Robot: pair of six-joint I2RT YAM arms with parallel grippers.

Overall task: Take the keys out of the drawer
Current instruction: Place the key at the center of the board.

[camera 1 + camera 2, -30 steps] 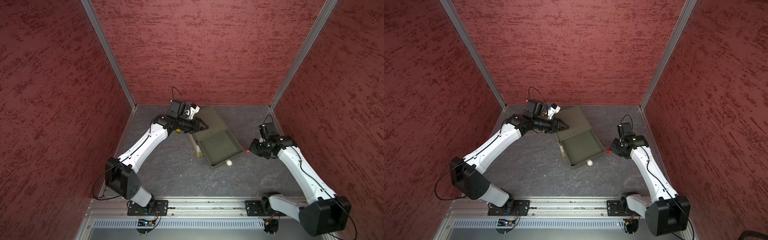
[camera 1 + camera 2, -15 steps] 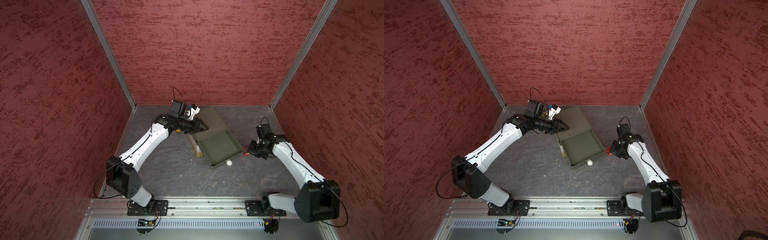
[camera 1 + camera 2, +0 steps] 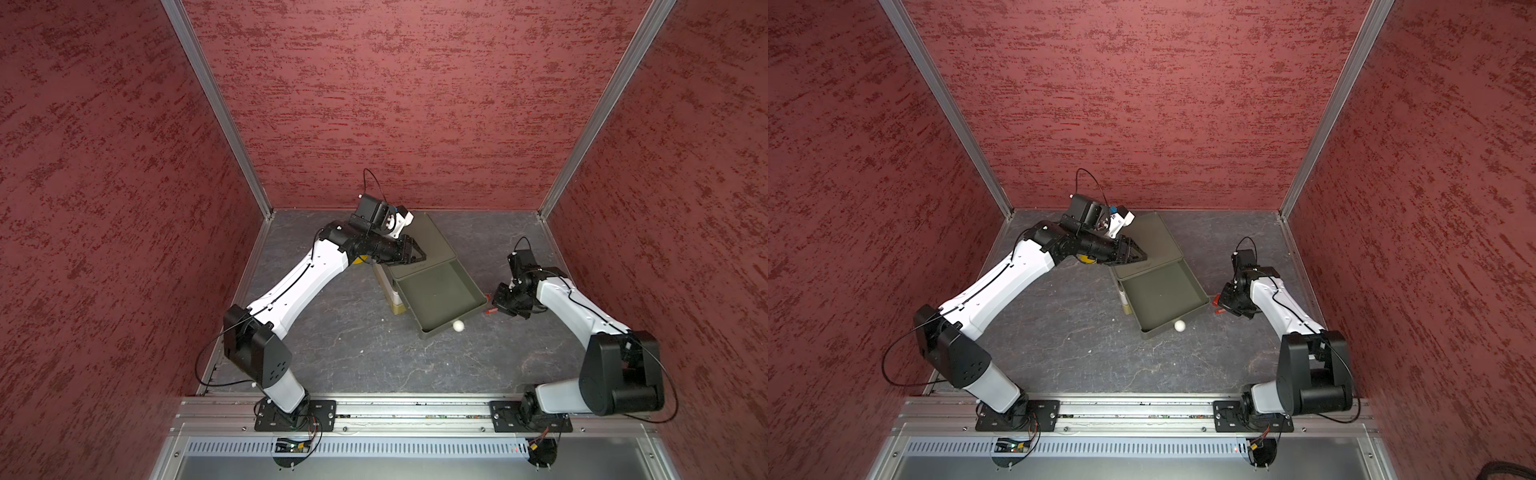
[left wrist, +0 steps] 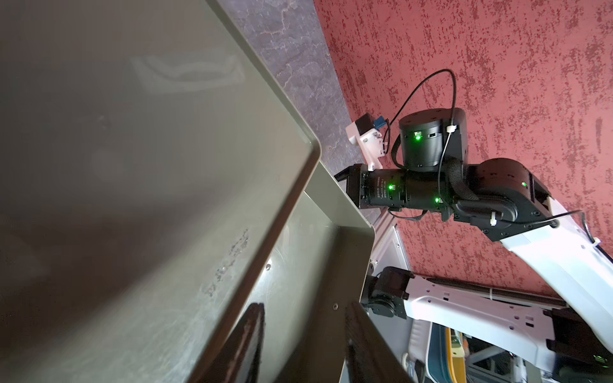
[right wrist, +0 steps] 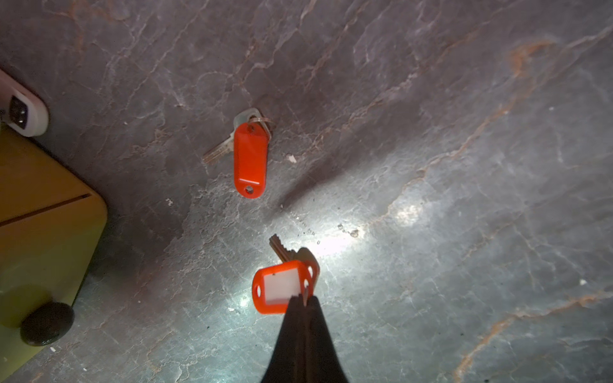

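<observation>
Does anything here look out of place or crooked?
A metal key with a red plastic tag lies loose on the grey stone-patterned table near the open olive-green drawer, showing no label. The right pincer pinches a second red-tagged key by its tag's edge, hanging tilted.

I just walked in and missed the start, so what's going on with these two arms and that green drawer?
The right pincer is shut on a red-tagged key, held over the table beside the open drawer. A second red-tagged key lies on the table nearby. The left pincer is at the front edge of the cabinet top, jaws apart, perhaps steadying it. From above, the drawer looks empty.
</observation>
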